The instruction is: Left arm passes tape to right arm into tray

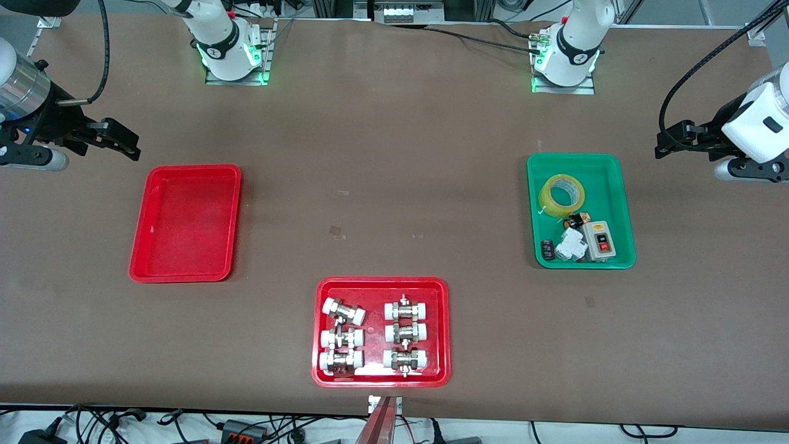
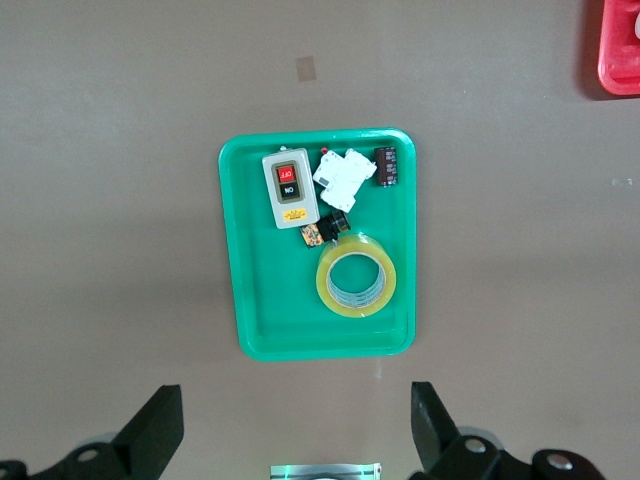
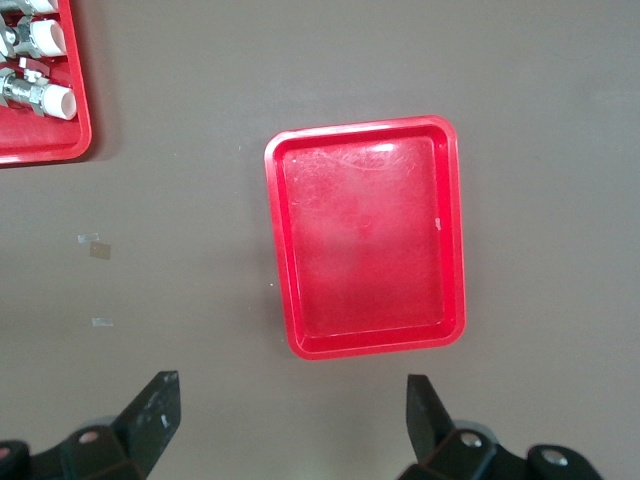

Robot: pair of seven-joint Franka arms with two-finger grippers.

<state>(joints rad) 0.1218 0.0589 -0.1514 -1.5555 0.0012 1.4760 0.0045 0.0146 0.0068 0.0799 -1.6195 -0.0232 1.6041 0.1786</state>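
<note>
The right gripper (image 1: 120, 140) is hanging with jaws wide and empty over bare table at the right arm's end, just beside the empty red tray (image 1: 140, 246), waiting. Nearer the camera, midway along the table, a wider red tray (image 1: 322, 327) is holding six pipe fittings (image 1: 373, 336). Toward the left arm's end, the tape (image 1: 561, 195) is lying flat in a green tray (image 1: 622, 203), at the end farther from the camera. The left gripper (image 1: 669, 143) is hovering over bare table beside that green tray, jaws spread wide, holding nothing.

Risks, as a judgement: a small black part (image 2: 336, 226) is sitting touching or nearly touching the roll, with a switch box (image 2: 288, 189) and a white breaker (image 2: 343, 179) close by, so a descending finger could be nudging them or catching the tray rim. The handover could be dropping the roll if one gripper is letting go early.
</note>
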